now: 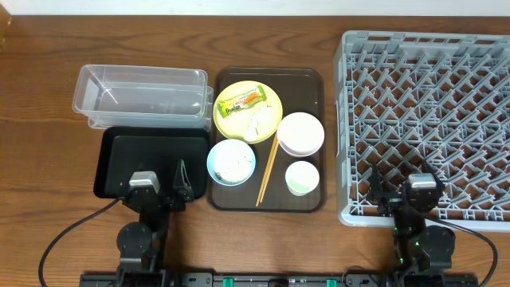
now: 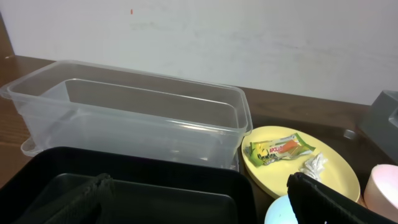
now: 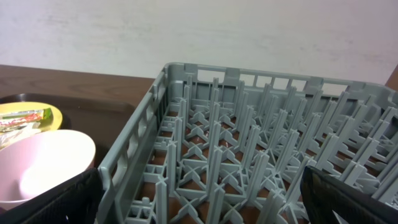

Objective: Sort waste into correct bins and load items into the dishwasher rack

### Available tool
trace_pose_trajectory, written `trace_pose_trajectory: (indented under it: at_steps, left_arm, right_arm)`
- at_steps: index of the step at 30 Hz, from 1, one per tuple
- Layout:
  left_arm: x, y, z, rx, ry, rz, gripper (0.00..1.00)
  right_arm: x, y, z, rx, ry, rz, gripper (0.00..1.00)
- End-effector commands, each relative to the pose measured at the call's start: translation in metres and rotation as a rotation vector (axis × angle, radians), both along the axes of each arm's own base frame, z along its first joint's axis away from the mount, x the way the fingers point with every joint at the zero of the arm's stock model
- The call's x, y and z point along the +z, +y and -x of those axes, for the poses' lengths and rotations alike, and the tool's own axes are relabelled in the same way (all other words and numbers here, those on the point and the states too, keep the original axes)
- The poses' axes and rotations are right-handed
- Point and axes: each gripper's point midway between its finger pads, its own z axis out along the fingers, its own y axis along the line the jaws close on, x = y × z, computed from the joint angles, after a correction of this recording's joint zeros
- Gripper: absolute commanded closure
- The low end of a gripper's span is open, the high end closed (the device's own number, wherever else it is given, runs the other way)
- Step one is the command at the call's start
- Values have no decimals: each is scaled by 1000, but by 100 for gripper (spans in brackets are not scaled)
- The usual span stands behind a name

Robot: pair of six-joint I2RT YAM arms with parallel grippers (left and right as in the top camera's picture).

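Observation:
The yellow plate (image 1: 249, 112) on the brown serving tray holds the green-and-orange wrapper (image 1: 241, 100) and white tissue (image 1: 260, 123); both also show in the left wrist view (image 2: 281, 150). The light blue bowl (image 1: 231, 163) holds rice grains. The white bowl (image 1: 300, 133), pale green cup (image 1: 302, 178) and chopsticks (image 1: 267, 171) lie on the same tray. The clear tub (image 1: 143, 97) and black tray (image 1: 151, 161) sit left. The grey rack (image 1: 430, 119) stands right. My left gripper (image 1: 159, 185) is open over the black tray. My right gripper (image 1: 396, 194) is open over the rack's near edge.
The dark brown serving tray (image 1: 312, 78) lies between the bins and the rack. Both arm bases and cables sit at the table's front edge. Bare wooden table runs along the far left and the back.

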Motion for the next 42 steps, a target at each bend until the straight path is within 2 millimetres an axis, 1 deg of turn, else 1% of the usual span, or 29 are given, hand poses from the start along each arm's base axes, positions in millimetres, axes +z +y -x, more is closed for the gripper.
trace_pose_trajectory:
  at_steps: [1, 5, 11, 14, 16, 17, 19, 21, 23, 26, 30, 35, 38, 42]
  left_arm:
    - [-16, 5, 1, 24, 53, -18, 9]
    - [-11, 5, 1, 28, 31, -18, 9]
    - [-12, 5, 1, 25, 33, -17, 9]
    - [-12, 0, 1, -3, 35, -10, 9]
    - [-13, 0, 1, 6, 39, 52, 9]
    - [-14, 0, 1, 10, 49, 76, 9]
    - [-17, 0, 3, 12, 78, 78, 9]
    - [-17, 0, 4, 13, 108, 76, 9]
    - [-13, 0, 4, 14, 129, 75, 9]
    - [-2, 0, 3, 15, 167, 73, 9]
    - [7, 0, -3, 19, 266, 68, 9]
    - [21, -1, -17, 25, 437, 55, 9]
    - [28, -1, -30, 28, 565, 44, 9]
    - [28, -2, -37, 31, 760, 26, 9]
  right_arm:
    - [-2, 0, 0, 3, 7, 11, 1]
    - [-2, 0, 0, 3, 7, 11, 1]
    - [-2, -1, 0, -1, 6, 7, 1]
    - [-1, 1, 0, 5, 6, -64, 1]
    - [-1, 1, 0, 2, 8, -102, 1]
    - [-1, 1, 0, 1, 8, -111, 1]
    - [0, 0, 0, -4, 7, -112, 2]
    - [-1, -1, 1, -14, 24, -111, 1]
    - [3, -2, 2, -17, 35, -111, 1]
    - [13, -7, 1, -50, 57, -106, 1]
    - [26, -14, -4, -94, 116, -98, 1]
    - [39, -14, -26, -100, 230, -91, 1]
    - [37, -14, -39, -106, 359, -81, 1]
    - [27, -13, -53, -113, 540, -62, 1]
